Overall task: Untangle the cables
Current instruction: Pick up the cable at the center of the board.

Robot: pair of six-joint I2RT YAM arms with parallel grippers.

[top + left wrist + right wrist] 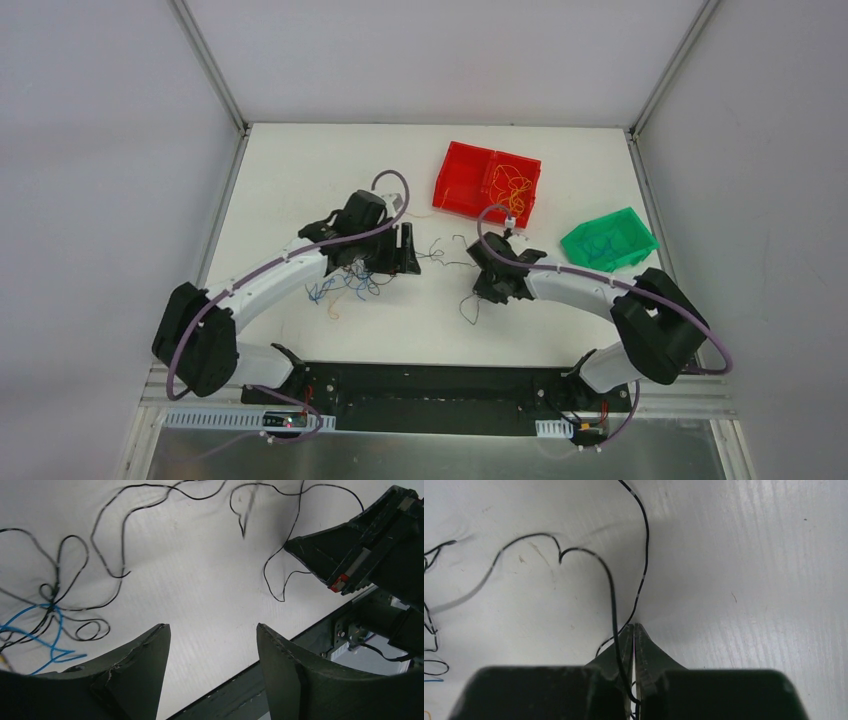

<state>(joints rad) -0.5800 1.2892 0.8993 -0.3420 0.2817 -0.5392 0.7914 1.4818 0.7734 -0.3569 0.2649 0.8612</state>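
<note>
The right gripper (634, 632) is clamping the black cable (612, 592). Its jaws are pressing together with the strand passing between the tips. The left gripper (211, 630) is hanging released above the table (200, 570), its fingers (145, 665) standing well apart with nothing between them.

The clump (345, 283) of blue and black wire is lying on the table, just beside and partly under the left gripper. From the right gripper's pinch point, the black cable is running leftward toward the clump. Its long axis is therefore lying roughly left to right between the two grippers.

The left arm is sitting nearer the clump, and the right arm is holding the far run of the strand. The coming move is probably calling for a pull to the right, along that axis and away from the clump. Whether the pinched strand is knotted into the clump is hard to tell in the overhead view.

Orange wires are lying in the red bin (462, 180) and blue ones in the green bin (632, 228).
</note>
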